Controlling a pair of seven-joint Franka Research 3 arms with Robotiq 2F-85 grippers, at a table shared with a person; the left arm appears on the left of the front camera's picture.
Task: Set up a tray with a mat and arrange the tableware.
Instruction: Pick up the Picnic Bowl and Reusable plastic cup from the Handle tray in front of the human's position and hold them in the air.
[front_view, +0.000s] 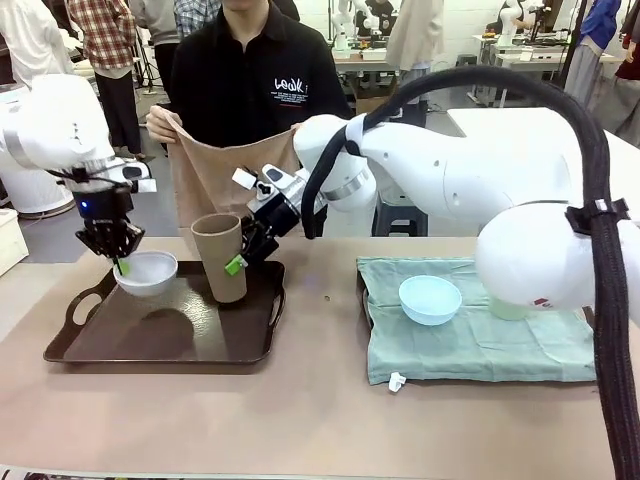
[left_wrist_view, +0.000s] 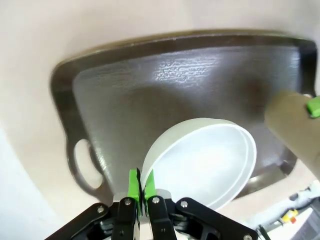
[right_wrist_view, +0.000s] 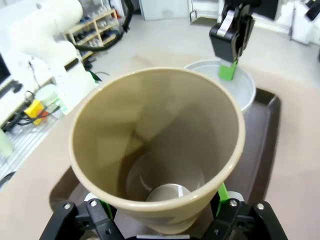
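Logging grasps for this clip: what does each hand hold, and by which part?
The left hand pinches the white bowl by its rim; the right hand clasps the tan cup across its side wall.

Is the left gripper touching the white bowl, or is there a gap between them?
Touching. The left wrist view shows the left gripper with its two green pads closed on the white bowl at its rim, one inside and one outside.

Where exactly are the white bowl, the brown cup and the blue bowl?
white bowl (front_view: 148, 268), front view, on its inside.
brown cup (front_view: 218, 265), front view, on its outer side wall.
blue bowl (front_view: 430, 294), front view, on its inside.
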